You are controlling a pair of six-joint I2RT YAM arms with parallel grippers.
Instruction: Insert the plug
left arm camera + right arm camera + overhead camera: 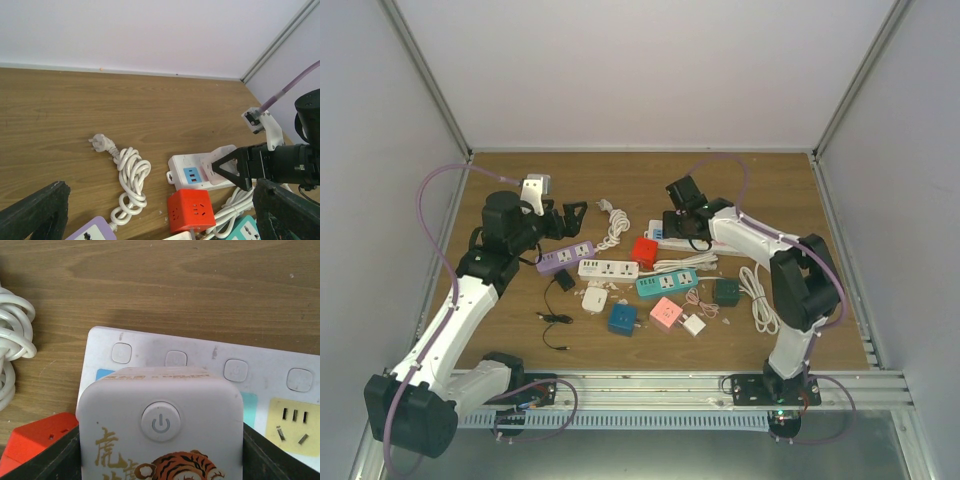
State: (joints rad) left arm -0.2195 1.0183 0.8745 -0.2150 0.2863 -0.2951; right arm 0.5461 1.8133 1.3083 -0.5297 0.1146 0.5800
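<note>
My right gripper [692,222] is shut on the plug [160,425], a pale cube with a power button and a tiger print. The fingers [272,455] press both of its sides. It sits tilted over the left part of a white power strip [260,375], beside the strip's blue panel; I cannot tell whether its pins are in a socket. The left wrist view shows the same plug [220,165] on that strip [187,172]. My left gripper [570,215] stands open and empty to the left, above the wood near a purple strip [565,257].
A red cube socket [643,250] lies just in front of the white strip. A coiled white cable [130,175] with a loose plug lies to its left. White [608,269] and teal [667,284] strips and several small adapters crowd the table's middle.
</note>
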